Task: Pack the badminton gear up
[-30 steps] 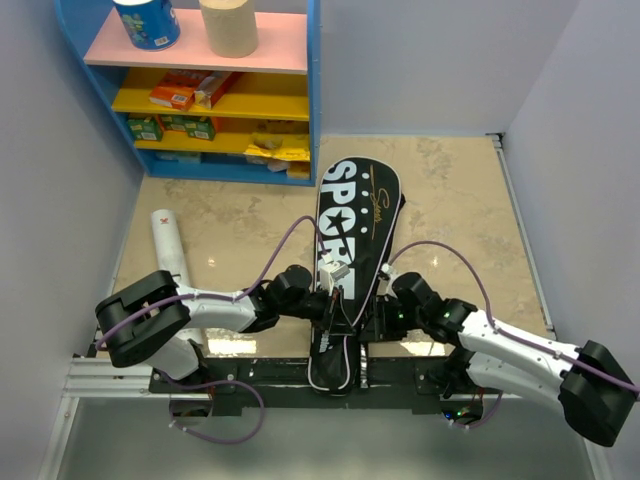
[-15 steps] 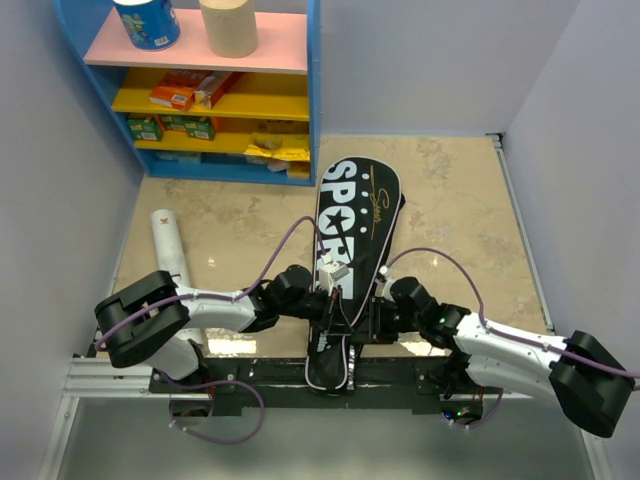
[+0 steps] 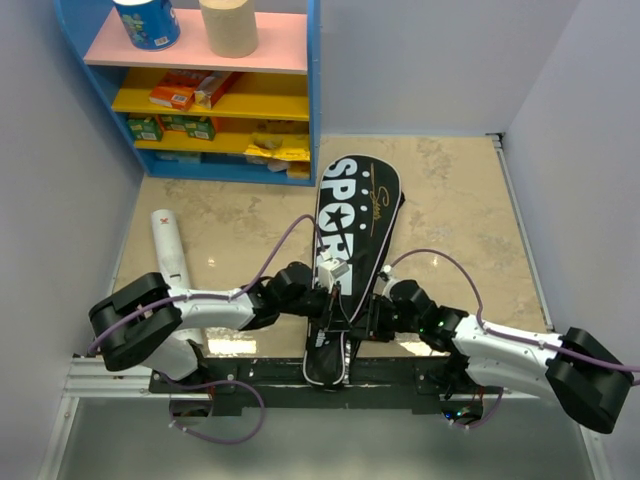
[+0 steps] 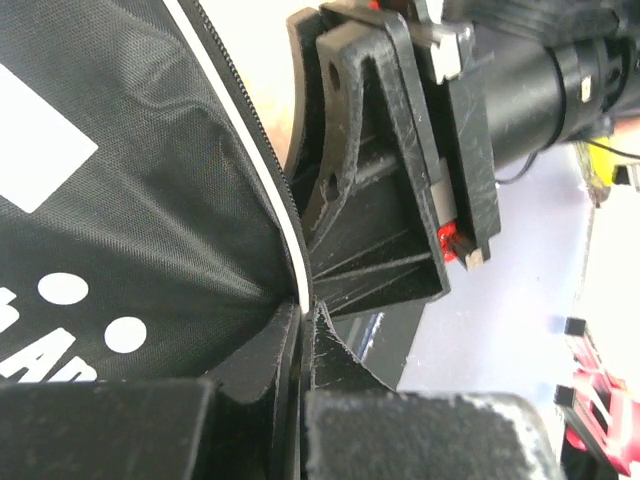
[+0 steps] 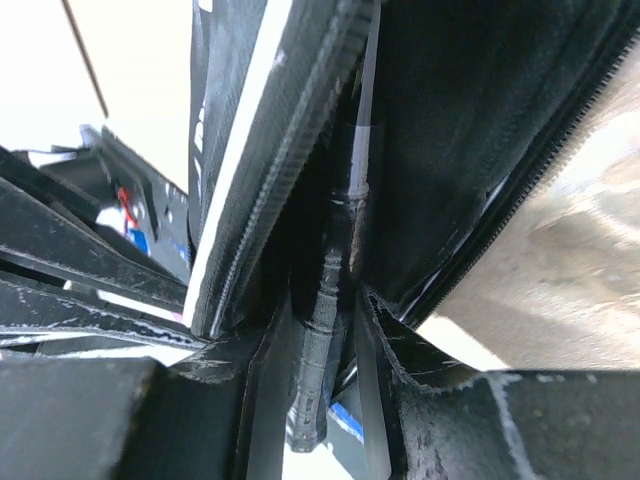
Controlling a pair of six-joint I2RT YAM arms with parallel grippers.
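The black bag lettered SPORT (image 3: 355,205) lies lengthwise mid-table, its narrow end over the near edge. My left gripper (image 3: 335,318) is shut on the bag's white-piped zip edge (image 4: 298,290) at the narrow end. My right gripper (image 3: 368,322) is at the bag's open side from the right. In the right wrist view a black racket handle (image 5: 322,360) sits between its fingers (image 5: 325,300), inside the bag's opening (image 5: 460,130). The rackets' white frames are hidden. The long white tube (image 3: 170,250) lies on the table at the left, apart from both grippers.
A blue shelf unit (image 3: 314,90) stands at the back left, with a blue roll (image 3: 147,22) and a tan roll (image 3: 228,25) on top and small coloured boxes (image 3: 185,92) below. Grey walls close both sides. The arms' base rail (image 3: 250,372) runs along the near edge.
The right arm has drawn in to the left, closer to the bag. The bag's narrow end has shifted slightly left. The left gripper keeps its hold on the bag's edge.
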